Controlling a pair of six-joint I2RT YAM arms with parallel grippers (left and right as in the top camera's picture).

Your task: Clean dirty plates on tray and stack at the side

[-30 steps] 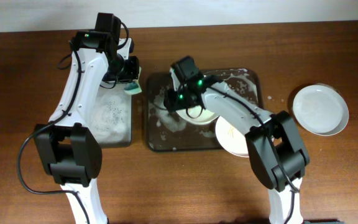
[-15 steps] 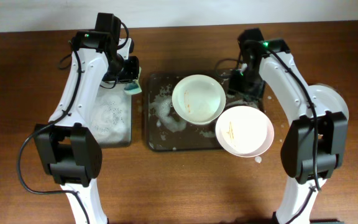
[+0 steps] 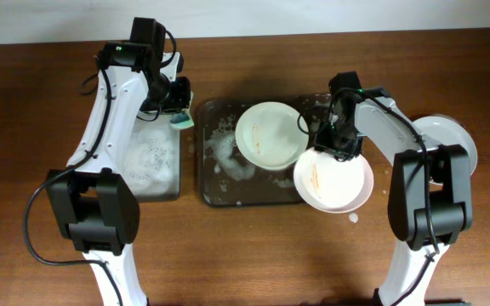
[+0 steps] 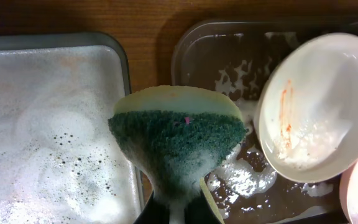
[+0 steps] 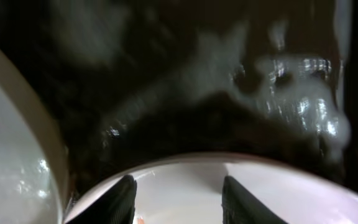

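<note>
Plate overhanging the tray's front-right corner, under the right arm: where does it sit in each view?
Overhead: the plate lies right of centre, low, overhanging the tray corner.
Left wrist: only a pale sliver in the bottom right corner.
Right wrist: its rim arcs across the bottom edge, behind the two fingers.
Shared landmark: the dark, foam-patched tray, in all three views.

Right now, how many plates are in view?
3. The first plate lies mid-tray. The second plate overhangs the tray's lower right corner in the overhead view. The third plate sits on the table to the right, partly hidden by the right arm.
</note>
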